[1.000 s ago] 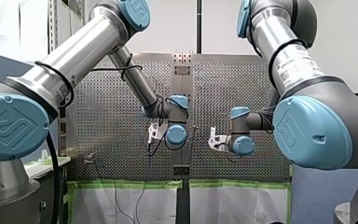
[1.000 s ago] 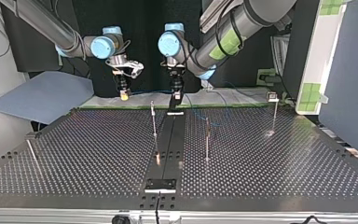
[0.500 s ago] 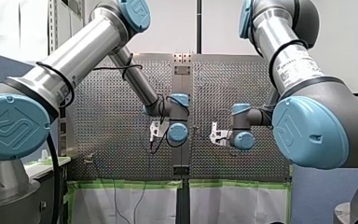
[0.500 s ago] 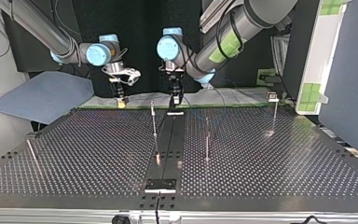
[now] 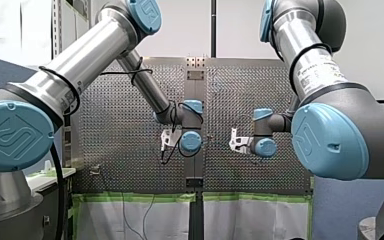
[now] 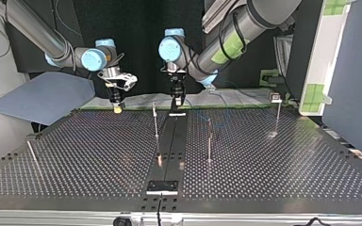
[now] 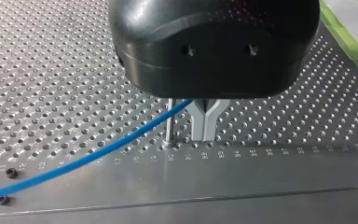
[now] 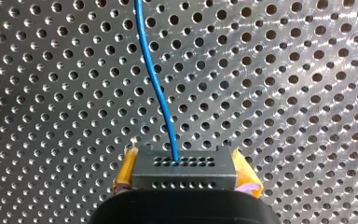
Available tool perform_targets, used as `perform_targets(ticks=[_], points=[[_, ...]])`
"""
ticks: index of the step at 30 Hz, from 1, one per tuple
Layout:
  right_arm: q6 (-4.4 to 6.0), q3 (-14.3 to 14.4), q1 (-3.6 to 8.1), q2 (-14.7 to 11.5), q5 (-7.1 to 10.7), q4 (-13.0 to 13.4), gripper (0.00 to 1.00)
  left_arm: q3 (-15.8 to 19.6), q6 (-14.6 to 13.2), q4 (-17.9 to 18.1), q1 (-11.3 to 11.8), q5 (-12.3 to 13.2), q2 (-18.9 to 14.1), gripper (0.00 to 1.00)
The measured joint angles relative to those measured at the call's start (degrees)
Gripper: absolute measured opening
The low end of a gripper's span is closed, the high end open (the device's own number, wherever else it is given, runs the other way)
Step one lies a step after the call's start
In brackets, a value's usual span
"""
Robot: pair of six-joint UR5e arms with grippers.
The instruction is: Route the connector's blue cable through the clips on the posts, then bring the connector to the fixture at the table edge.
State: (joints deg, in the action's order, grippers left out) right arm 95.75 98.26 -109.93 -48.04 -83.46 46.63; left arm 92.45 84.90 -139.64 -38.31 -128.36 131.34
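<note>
Dark connector [image 8: 185, 170] crosswise in right pincer [image 8: 185, 161], blue cable [image 8: 161, 93] pointing ahead

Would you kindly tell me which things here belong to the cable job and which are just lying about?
Job: connector, held in my right claw; cable; posts; fixture.
Lying about: sheet; tape; panel.

A row of small engraved numbers [image 7: 205, 155] runs along the perforated table [image 7: 261, 182], some clear enough for me to read. The label [image 5: 318, 75] on my right arm has print too small to read. The blue joint cap [image 5: 11, 136] bears only an embossed logo.
</note>
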Motion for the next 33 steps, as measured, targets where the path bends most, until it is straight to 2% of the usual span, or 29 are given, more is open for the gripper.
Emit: perform_targets(ticks=[7, 15, 33], points=[[0.07, -0.1, 0.70, 0.0, 0.36, 0.2, 0.00, 0.0, 0.0, -0.1, 0.2, 0.4, 0.0, 0.02], [-0.33, -1.0, 0.80, 0.0, 1.64, -0.5, 0.00, 0.0, 0.0, -0.3, 0.1, 0.9, 0.0, 0.02], [-1.01, -1.5, 0.81, -0.9, 1.42, -1.6, 0.00, -0.2, -0.3, -2.9, -1.4, 0.6, -0.1, 0.02]])
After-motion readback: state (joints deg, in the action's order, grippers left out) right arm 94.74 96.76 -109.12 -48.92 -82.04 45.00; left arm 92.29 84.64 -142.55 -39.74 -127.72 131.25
